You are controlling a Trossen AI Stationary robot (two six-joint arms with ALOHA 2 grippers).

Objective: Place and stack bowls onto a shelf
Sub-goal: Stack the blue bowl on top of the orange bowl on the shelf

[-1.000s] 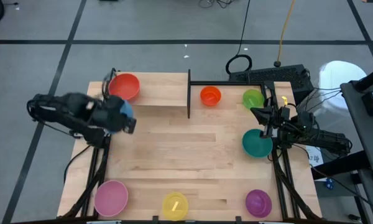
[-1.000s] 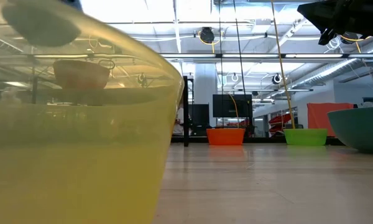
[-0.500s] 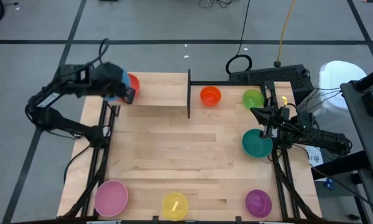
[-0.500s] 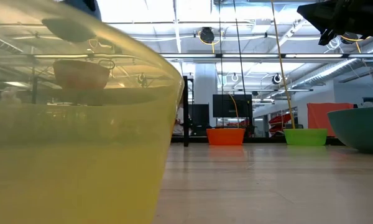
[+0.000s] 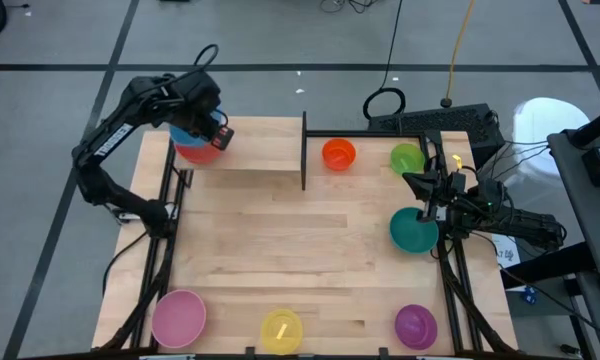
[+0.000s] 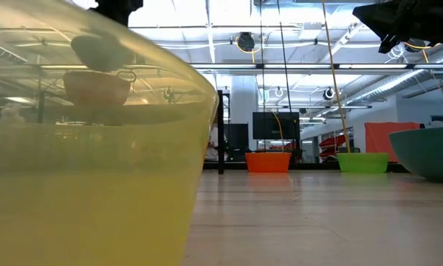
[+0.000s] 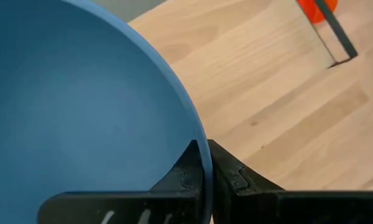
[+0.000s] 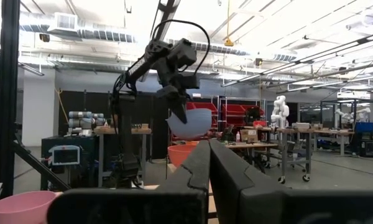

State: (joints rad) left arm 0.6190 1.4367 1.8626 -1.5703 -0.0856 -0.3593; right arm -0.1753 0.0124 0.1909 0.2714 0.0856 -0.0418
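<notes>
My left gripper [image 5: 202, 134] is shut on the blue bowl [image 5: 185, 128] and hangs over the red bowl [image 5: 202, 152]. The red bowl stands on the shelf's pale board [image 5: 255, 145], left of the black upright [image 5: 303, 150]. In the right wrist view the blue bowl [image 8: 189, 124] floats above the red bowl [image 8: 183, 154]. My right gripper [image 5: 421, 183] waits shut at the table's right edge, above the teal bowl [image 5: 412, 231]. The orange bowl [image 5: 338, 154] and green bowl [image 5: 407, 158] stand at the far edge. Pink [image 5: 178, 317], yellow [image 5: 281, 330] and purple [image 5: 416, 325] bowls stand along the near edge. My left gripper pinches the blue bowl's rim [image 7: 202, 146], one finger [image 7: 185, 174] inside the bowl and the other finger [image 7: 231, 177] outside. The fingers come from above, pointing down. The bowl hangs below them, lifted clear, about upright, over the red bowl.
The yellow bowl [image 6: 96, 177] stands right before the low camera and fills its left half. Bare tabletop [image 5: 300, 250] spreads across the middle. A black rail [image 5: 370, 133] runs from the upright toward the right, behind the orange and green bowls.
My left gripper has carried the blue bowl from the table's left edge toward the far edge, and a little to the right, until it hangs over the red bowl. It has stayed shut on the rim.
</notes>
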